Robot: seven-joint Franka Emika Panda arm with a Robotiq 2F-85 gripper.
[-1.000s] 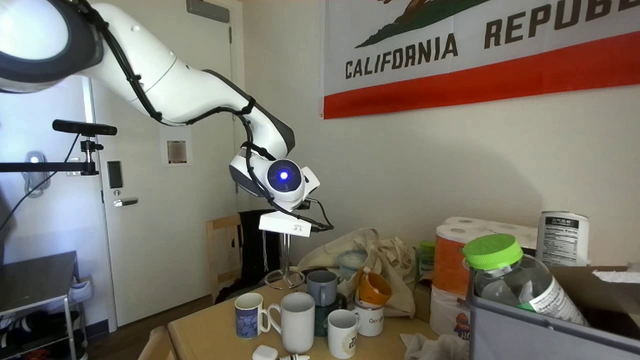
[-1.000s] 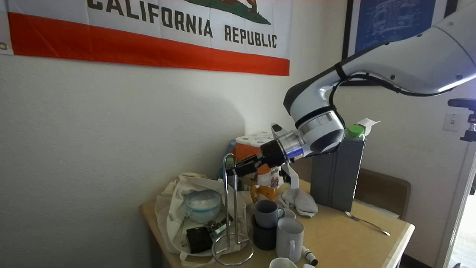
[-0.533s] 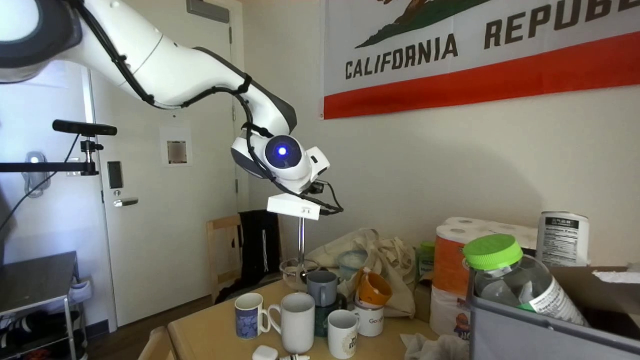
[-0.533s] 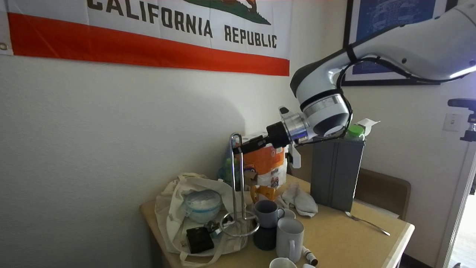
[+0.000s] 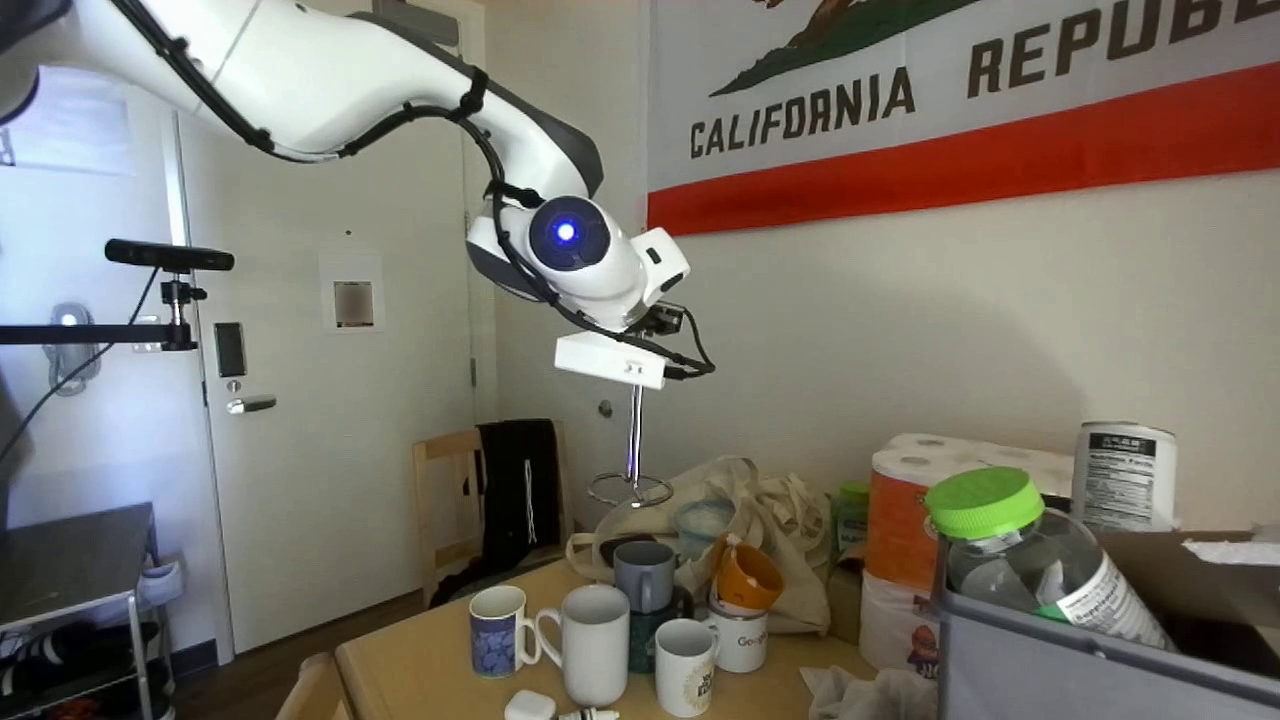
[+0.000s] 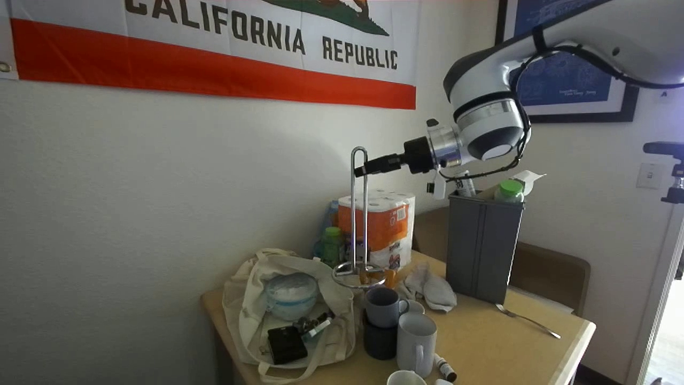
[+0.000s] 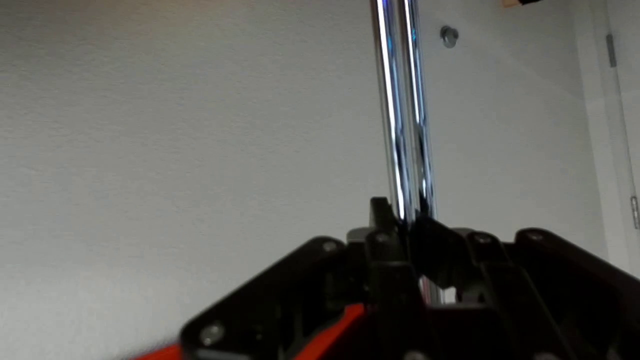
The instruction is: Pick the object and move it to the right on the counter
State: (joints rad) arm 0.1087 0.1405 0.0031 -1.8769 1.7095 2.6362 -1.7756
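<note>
One arm (image 6: 486, 75) slopes downward, its pincer (image 7: 407, 220) clamped on an upright chrome stand (image 6: 353, 214).

In both exterior views the light tan counter (image 6: 507, 347) is occupying the lower middle of the frame. Near bottom centre in an exterior view a tall white mug (image 5: 597, 650) is standing upright between a blue-and-white mug (image 5: 495, 635) and a printed white mug (image 5: 684, 672). In an exterior view a cream tote bag (image 6: 241, 321) is slumping at lower left, a dark mug (image 6: 380, 341) is standing below centre, a crumpled cloth (image 6: 439, 295) is resting beside a grey bin (image 6: 475, 251) right of centre, and a fork (image 6: 529, 320) is lying at lower right.
</note>
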